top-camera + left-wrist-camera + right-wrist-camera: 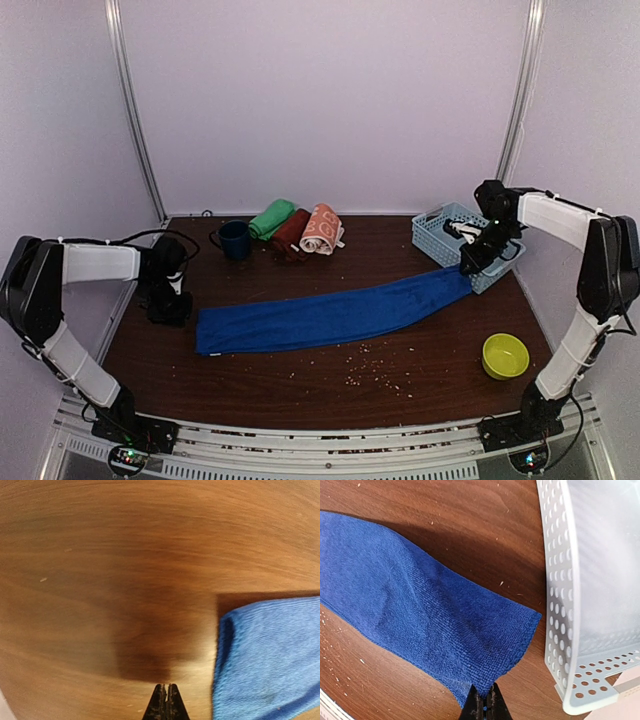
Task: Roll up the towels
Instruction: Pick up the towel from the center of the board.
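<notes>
A royal blue towel (330, 313) lies folded into a long strip across the table. My right gripper (484, 692) is shut on the corner of its right end (445, 625), beside the basket. My left gripper (166, 690) is shut and holds nothing; it hovers over bare wood just left of the strip's left end (270, 660). In the top view the left gripper (169, 308) sits beside that end. Three rolled towels lie at the back: green (271, 218), dark maroon (291, 233) and orange with white print (322, 229).
A pale blue plastic basket (437, 234) stands at the back right, close to my right gripper; its perforated wall (559, 605) fills the right wrist view's right side. A navy mug (234, 240) sits left of the rolled towels. A yellow-green bowl (504, 355) stands front right. Crumbs dot the wood.
</notes>
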